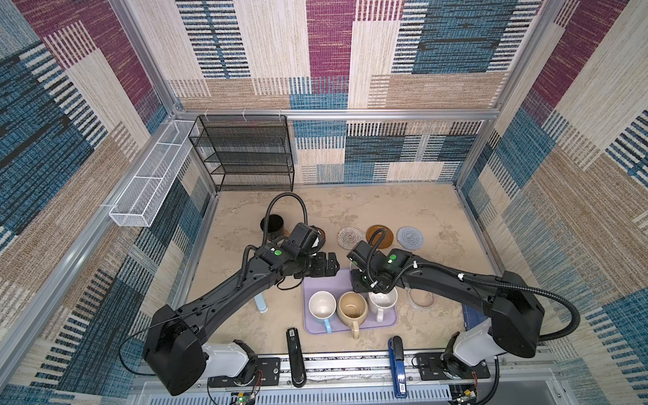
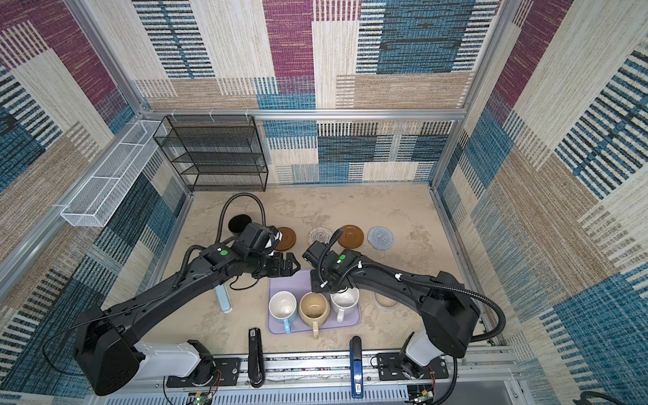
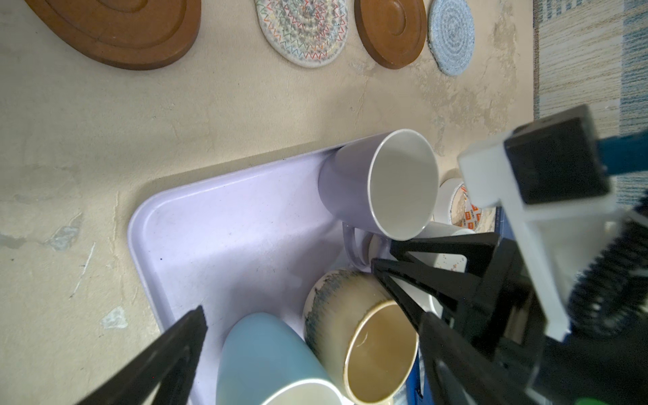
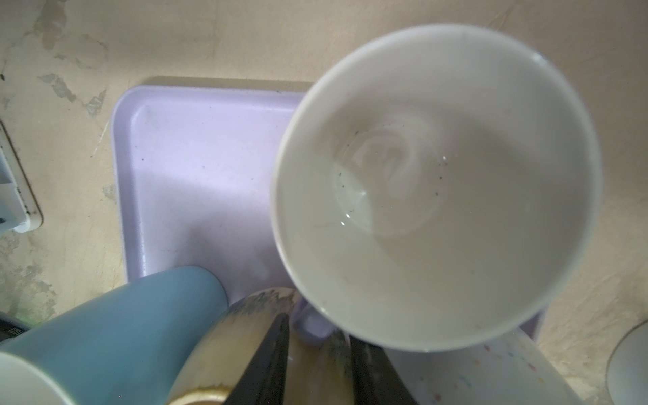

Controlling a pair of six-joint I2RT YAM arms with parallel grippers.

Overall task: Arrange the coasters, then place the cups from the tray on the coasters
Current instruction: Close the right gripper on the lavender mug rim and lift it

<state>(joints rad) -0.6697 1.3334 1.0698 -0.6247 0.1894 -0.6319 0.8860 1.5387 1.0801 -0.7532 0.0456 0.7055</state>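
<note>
One lavender mug (image 3: 347, 189), mostly hidden from above, right claw (image 4: 315, 333) closing on it; left claw (image 3: 312, 317) apart.

Left arm (image 1: 224, 298): stretched forward, wrist bent down; left gripper (image 1: 333, 267): jaws spread wide, holding nothing; right arm (image 1: 456, 284): reaching inward, wrist bent down; right gripper (image 3: 384, 255): pointing down, jaws narrowed on the handle of the lavender mug (image 3: 350, 186).

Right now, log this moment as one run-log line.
left pincer: open | right pincer: closing on lavender cup handle | tray: light blue cup, beige cup, speckled cup
</note>
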